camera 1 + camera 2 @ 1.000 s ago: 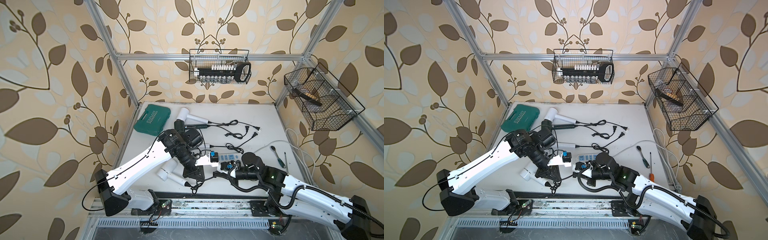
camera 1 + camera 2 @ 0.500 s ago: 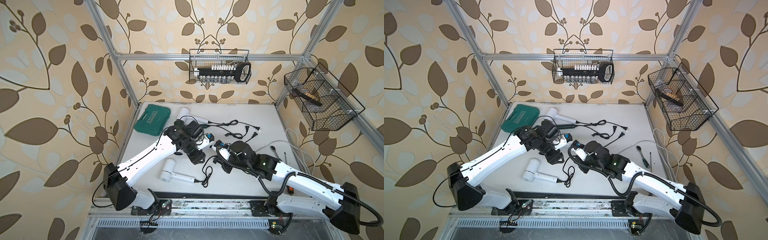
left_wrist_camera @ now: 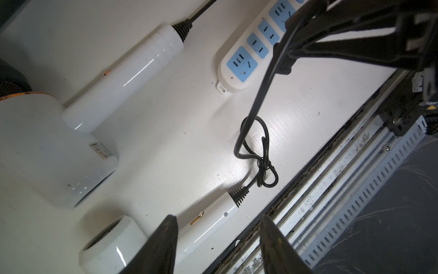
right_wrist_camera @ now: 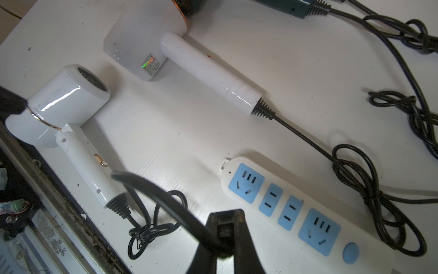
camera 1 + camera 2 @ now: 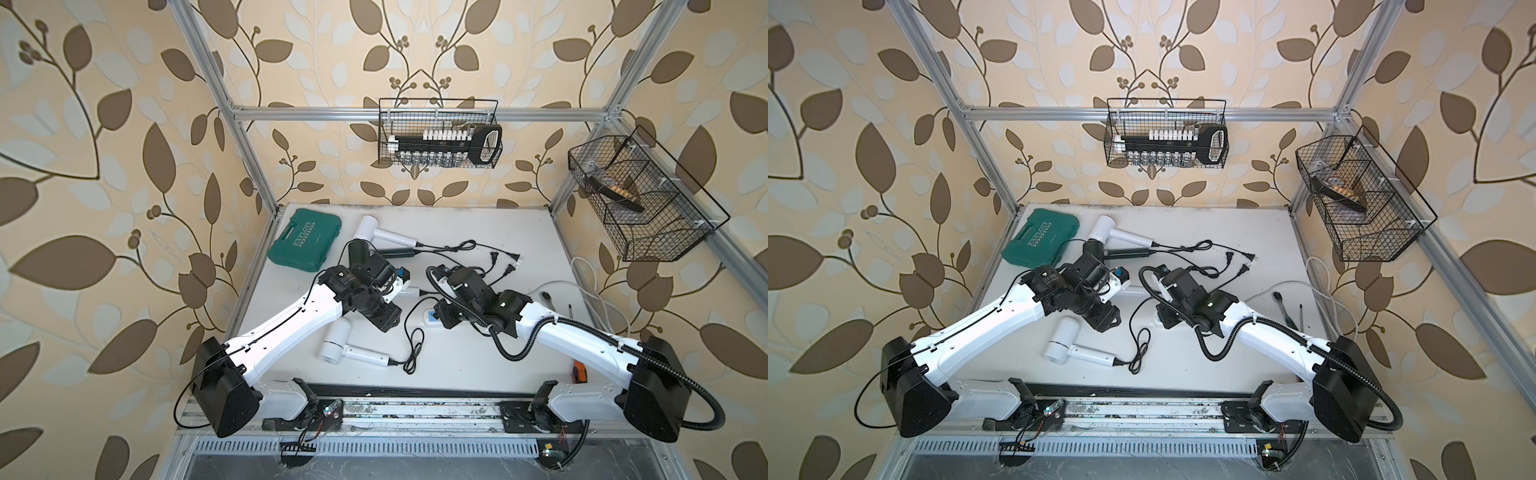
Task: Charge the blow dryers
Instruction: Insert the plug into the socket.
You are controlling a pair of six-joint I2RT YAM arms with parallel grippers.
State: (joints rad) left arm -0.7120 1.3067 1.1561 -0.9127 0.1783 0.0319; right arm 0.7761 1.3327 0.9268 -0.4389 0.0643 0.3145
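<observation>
The right gripper [image 4: 225, 214] pinches a black plug [image 4: 224, 233] above the power strip [image 4: 284, 206] at mid-tabletop, its cord apparently running to the front white dryer [image 5: 345, 347] by the front edge. The left gripper [image 3: 218, 217] hangs spread and empty nearby. The middle white dryer [image 4: 142, 45], dark green dryer [image 5: 359, 252] and back white dryer [image 5: 368, 227] lie toward the back-left corner.

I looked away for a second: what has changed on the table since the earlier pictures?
The left claw opened and now holds nothing. The right arm swung in from the front edge; the right claw, shut on the black cord of the front white dryer, now hangs by the power strip, and the cord's slack shifted that way. The front white dryer turned a little; the other dryers, power strip and teal case look unmoved.
</observation>
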